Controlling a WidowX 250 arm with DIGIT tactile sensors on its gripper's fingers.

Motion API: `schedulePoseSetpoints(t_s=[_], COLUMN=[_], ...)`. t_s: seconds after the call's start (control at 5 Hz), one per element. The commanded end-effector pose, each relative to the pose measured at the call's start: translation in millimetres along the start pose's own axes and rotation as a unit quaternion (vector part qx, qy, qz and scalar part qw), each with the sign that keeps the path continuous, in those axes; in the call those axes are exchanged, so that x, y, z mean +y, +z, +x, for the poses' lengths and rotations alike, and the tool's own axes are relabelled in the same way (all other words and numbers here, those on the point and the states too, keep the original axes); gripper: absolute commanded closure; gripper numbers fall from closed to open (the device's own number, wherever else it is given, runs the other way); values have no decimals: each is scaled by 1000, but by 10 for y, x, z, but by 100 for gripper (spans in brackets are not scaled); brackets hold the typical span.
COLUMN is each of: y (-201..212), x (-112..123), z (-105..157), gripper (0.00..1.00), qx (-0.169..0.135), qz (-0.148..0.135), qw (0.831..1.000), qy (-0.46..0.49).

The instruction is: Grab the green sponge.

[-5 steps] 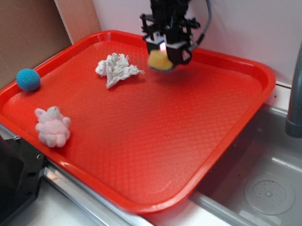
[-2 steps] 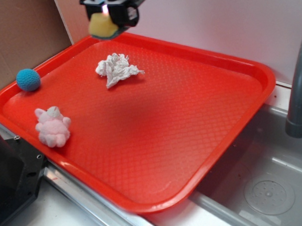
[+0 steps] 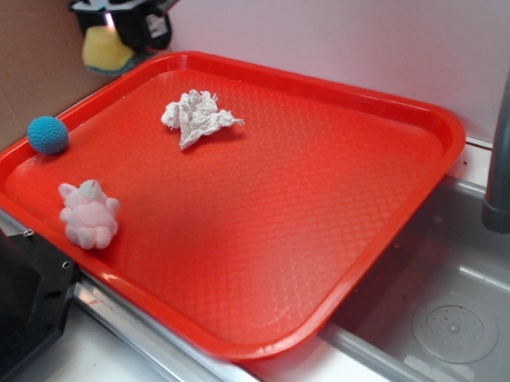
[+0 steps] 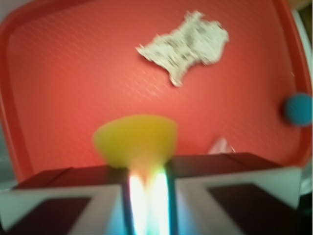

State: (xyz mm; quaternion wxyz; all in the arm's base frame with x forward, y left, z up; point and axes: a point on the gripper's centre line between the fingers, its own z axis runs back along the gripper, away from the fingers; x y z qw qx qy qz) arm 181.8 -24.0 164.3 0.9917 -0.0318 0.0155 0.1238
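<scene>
Big red tray fills the counter beside a steel sink, grey faucet at right, white wall behind, cardboard on the left. Up at the tray's far left corner, the gripper hangs in the air, clamped on the green sponge. Only the exterior view catches the whole pink plush toy. The wrist view shows the sponge's yellow foam bulging between the jaws above the white tissue and teal ball.
</scene>
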Motion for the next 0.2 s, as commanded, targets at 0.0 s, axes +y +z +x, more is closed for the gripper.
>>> schedulePoseSetpoints(t_s=[0.0], y=[79], x=[-157], z=[-39], gripper=[100], qx=[-32], qz=[24], qw=[998], qy=[-39])
